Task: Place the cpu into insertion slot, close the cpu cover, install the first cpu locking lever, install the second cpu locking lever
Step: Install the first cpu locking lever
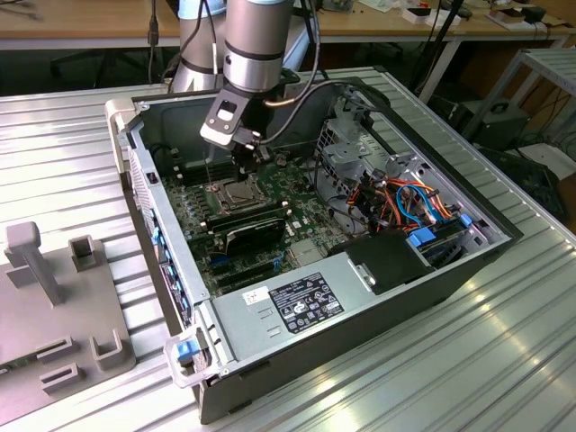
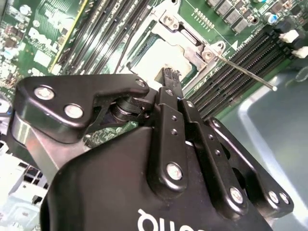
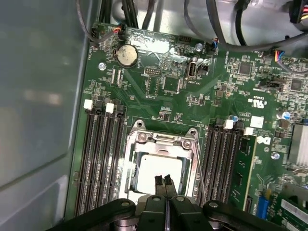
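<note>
Green circuit board lines the floor of the open computer case (image 1: 135, 162) that we see in the exterior view, standing on a ribbed metal table (image 1: 450, 360). The arm (image 1: 256, 36) comes down from above into the case, and the gripper (image 1: 241, 173) hangs right over the insertion slot (image 1: 227, 192), toward the exterior view's left of the board. A grey fixture (image 1: 54, 297) sits on the table, close beside the case on the exterior view's left.

In the first wrist view we look straight down on the socket. The cpu (image 3: 154, 166) lies in it, its pale metal top showing through the window of the cpu cover (image 3: 161, 140), which lies flat around it. The two black fingertips (image 3: 158, 180) are pressed together with only a hairline between them and grip nothing; they sit over the cpu's top, though we cannot tell whether they touch it. Long black memory slots (image 3: 101, 154) flank the socket on both sides, and a coin cell (image 3: 127, 55) sits farther up the board.

In the second wrist view we see the closed fingers end just beside the bright cpu. A thin locking lever (image 2: 245, 72) juts from the cover's corner out across the memory slots, its far end free.
</note>
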Robot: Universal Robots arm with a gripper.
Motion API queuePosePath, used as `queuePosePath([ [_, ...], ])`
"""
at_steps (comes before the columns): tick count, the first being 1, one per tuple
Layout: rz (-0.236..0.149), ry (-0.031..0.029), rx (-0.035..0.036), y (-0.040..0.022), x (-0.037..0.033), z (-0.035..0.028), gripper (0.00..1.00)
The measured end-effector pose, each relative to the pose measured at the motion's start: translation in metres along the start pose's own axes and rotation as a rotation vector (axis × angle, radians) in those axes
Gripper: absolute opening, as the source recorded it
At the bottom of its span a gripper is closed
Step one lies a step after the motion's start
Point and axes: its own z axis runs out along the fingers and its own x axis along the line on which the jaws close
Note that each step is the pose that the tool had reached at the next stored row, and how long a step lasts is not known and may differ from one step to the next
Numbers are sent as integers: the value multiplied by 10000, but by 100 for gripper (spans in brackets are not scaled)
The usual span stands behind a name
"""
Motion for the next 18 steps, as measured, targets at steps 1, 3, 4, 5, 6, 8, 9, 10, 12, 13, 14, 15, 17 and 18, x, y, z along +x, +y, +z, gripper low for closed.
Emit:
queuePosePath([
  [1, -67, 0, -3, 0, 0, -5, 11],
  [3, -388, -1, -19, 0, 1, -4, 11],
  [4, -617, -3, -27, -1, 0, -5, 11],
  [5, -791, -3, -34, -1, 0, -5, 11],
  [6, -1112, -2, -49, -1, 0, -5, 11],
  [8, -1722, -4, -75, -1, 0, -5, 11],
  [9, -1923, -6, -84, -1, 0, -5, 11],
  [10, -2300, -10, -99, -1, 0, -5, 11],
  [12, -2754, -14, -118, -1, 1, -5, 11],
  [13, -3055, -20, -129, -1, 1, -5, 11],
  [14, -3380, -27, -142, -1, 2, -5, 11],
  [15, -3524, -29, -147, 0, 2, -5, 11],
  [17, -3952, -42, -162, 0, 3, -5, 11],
  [18, -4164, -45, -172, 0, 3, -5, 11],
])
